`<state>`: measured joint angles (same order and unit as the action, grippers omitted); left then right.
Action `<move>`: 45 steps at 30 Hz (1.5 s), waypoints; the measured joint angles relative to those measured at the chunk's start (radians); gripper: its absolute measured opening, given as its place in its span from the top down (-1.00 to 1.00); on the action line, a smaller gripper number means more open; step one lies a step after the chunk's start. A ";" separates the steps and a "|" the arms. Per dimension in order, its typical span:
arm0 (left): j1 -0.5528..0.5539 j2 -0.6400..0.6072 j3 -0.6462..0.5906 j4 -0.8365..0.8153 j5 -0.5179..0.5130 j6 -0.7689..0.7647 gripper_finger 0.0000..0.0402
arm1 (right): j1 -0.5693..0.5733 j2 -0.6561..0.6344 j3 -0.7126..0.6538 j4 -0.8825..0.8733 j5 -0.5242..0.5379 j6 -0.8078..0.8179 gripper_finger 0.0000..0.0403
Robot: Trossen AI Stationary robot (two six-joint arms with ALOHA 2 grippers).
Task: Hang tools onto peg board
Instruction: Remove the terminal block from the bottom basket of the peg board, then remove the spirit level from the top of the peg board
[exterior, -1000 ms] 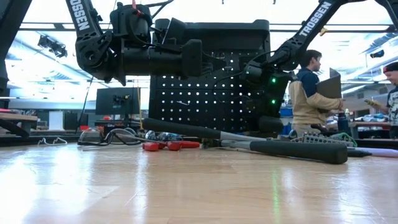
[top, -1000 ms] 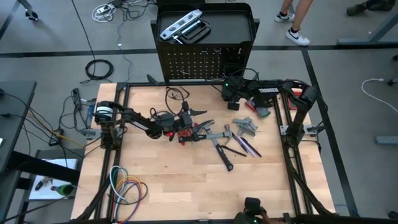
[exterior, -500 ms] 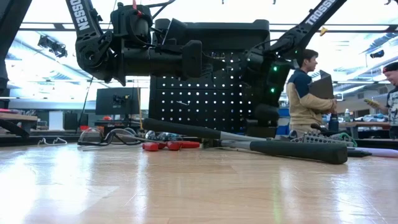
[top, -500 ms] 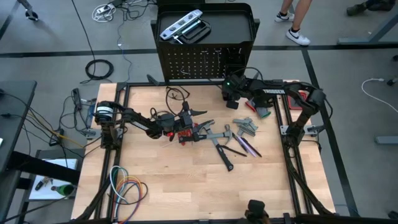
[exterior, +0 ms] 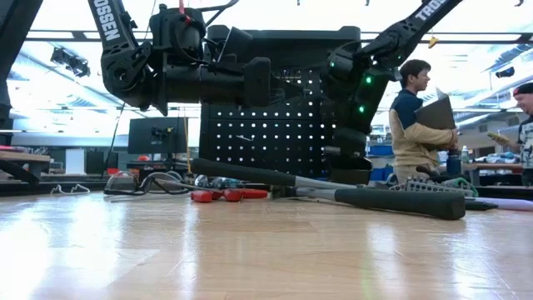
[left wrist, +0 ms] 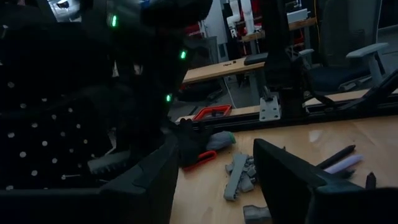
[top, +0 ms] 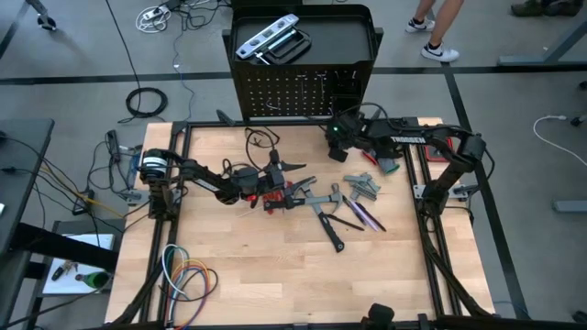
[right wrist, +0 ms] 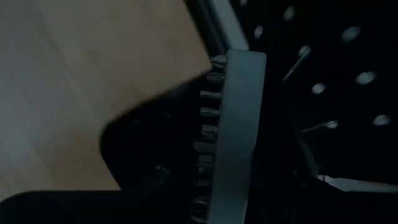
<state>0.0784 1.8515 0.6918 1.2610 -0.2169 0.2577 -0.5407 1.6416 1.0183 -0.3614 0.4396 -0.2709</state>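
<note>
Since a second ago my right arm has lifted and swung its wrist closer in against the peg board (top: 298,92), while my left arm has not shifted at all. My right gripper (top: 337,137) now hangs at the board's lower right corner, forearm stretched flat along the far edge of the table (top: 275,266), elbow folded back by the right rail; from the low view its green-lit wrist stands upright in front of the perforated panel (exterior: 266,133). In my right wrist view the jaws are partly closed on a black bin, with a grey strip of screwdriver bits showing with it, held right up beside the panel's holes and a thin peg. My left gripper (top: 275,183) reaches well above the middle of the table, arm stretched out nearly level, its fingers (left wrist: 292,171) standing apart with nothing between them, high above the red-handled pliers (top: 280,197). Beside those lie a hammer (top: 323,218), a small heap of grey wrenches (top: 362,186) and thin screwdrivers (top: 365,215) on the wood. A silver level (top: 266,37) lies in the tray on top of the stand. Coiled coloured cables (top: 188,275) sit at the table's near left corner.
</note>
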 joint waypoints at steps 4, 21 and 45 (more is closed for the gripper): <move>0.000 0.000 0.000 -0.008 -0.002 0.000 -0.03 | 0.043 -0.056 -0.010 0.006 0.014 0.045 0.38; 0.000 0.000 0.000 -0.008 -0.036 0.026 -0.03 | 0.284 -0.485 -0.386 -0.174 -0.249 0.631 0.19; 0.000 0.000 0.000 -0.007 -0.103 0.017 -0.03 | 0.575 -0.597 -0.416 -0.227 -0.031 0.915 -0.38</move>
<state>0.0784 1.8515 0.6918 1.2537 -0.3202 0.2749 0.0338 1.0451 0.6026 -0.5880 0.4082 0.6440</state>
